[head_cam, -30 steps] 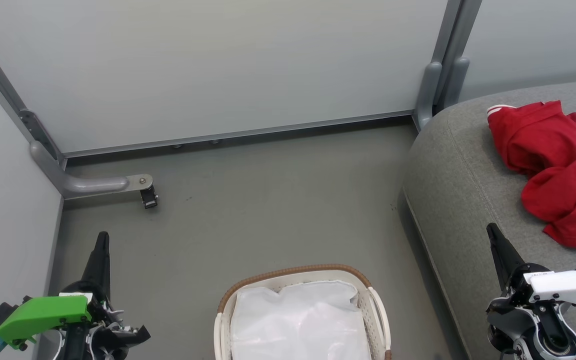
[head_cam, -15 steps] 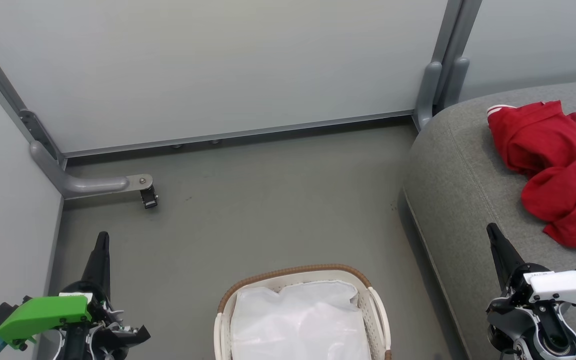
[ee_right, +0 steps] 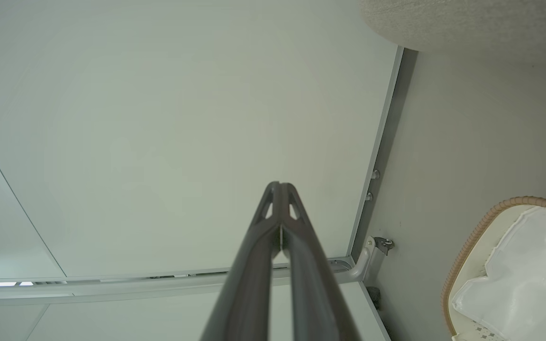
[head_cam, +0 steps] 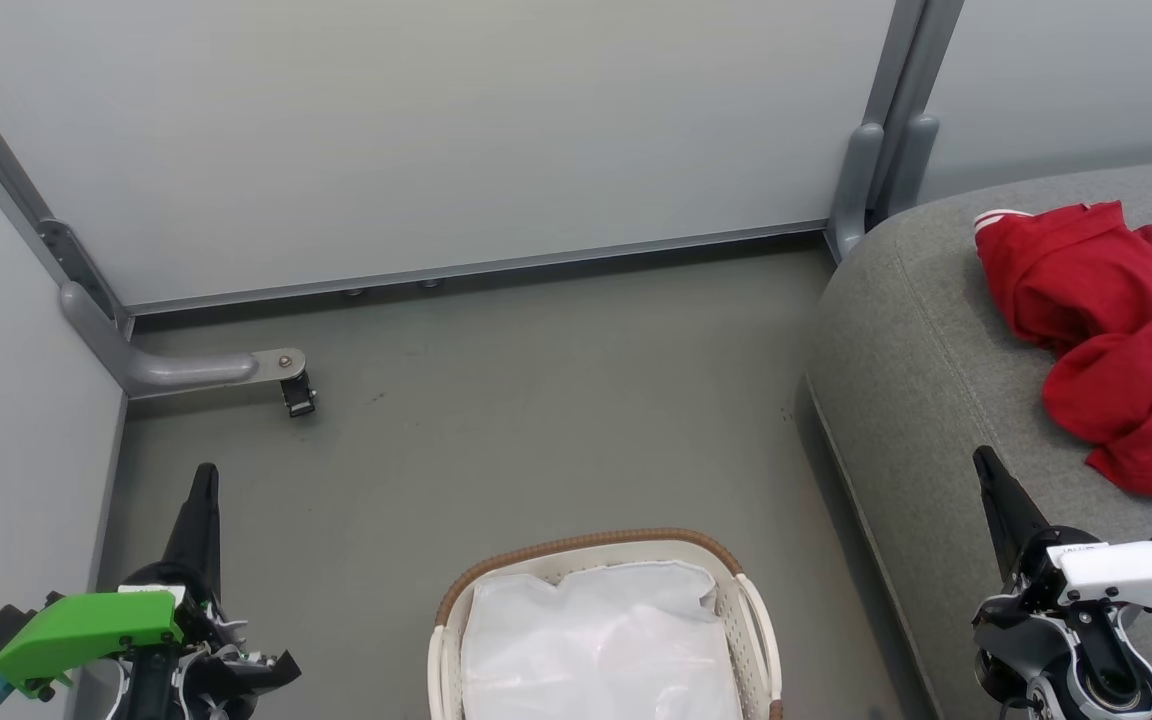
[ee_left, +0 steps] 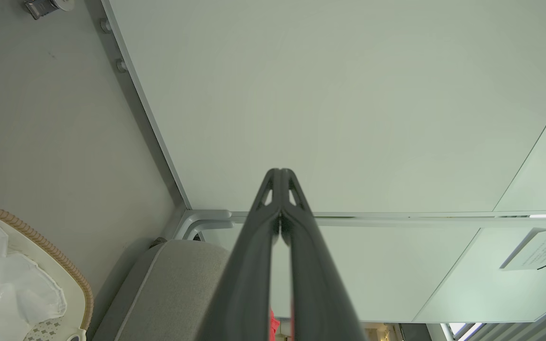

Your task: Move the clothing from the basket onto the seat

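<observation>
Left gripper (head_cam: 204, 474), right gripper (head_cam: 983, 460) closed; clothing (head_cam: 1101, 295), perhaps two, on seat (head_cam: 916, 340).

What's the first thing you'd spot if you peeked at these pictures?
The bright red clothing jumps out first, heaped on the grey seat at the right. Next comes the basket at the bottom middle, showing its white liner. The left gripper and right gripper point up, shut, from the lower corners.
</observation>
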{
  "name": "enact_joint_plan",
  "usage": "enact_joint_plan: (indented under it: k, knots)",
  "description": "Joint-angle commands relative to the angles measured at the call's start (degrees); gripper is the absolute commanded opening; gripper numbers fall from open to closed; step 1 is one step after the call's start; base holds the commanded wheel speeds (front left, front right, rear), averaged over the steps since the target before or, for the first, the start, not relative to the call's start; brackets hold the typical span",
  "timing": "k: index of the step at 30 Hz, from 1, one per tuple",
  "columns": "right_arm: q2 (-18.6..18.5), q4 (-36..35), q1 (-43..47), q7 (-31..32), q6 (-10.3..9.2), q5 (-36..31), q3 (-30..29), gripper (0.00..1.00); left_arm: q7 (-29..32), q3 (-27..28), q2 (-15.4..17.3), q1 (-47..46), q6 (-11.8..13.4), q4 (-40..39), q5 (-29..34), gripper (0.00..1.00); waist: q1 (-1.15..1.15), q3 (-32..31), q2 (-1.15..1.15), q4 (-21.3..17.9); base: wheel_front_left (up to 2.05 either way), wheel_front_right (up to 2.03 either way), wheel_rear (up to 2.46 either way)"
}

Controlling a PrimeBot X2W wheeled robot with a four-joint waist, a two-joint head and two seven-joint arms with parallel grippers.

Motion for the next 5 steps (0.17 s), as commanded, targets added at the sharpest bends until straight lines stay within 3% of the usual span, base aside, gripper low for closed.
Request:
enact_joint_plan:
  k: [1,5]
  knots:
    - [-0.32,-0.17,0.53,0.14,0.00,0.22,-0.07,0.00,0.23,0.11,0.38,-0.73,-0.27,-0.16,-0.20,0.00,0.00,0.00,0.30,0.00,0.00,0.00,0.00]
    - [-0.32,-0.17,0.53,0.14,0.00,0.22,-0.07,0.00,0.23,0.11,0.38,-0.73,-0.27,-0.16,-0.20,0.00,0.00,0.00,0.30,0.00,0.00,0.00,0.00]
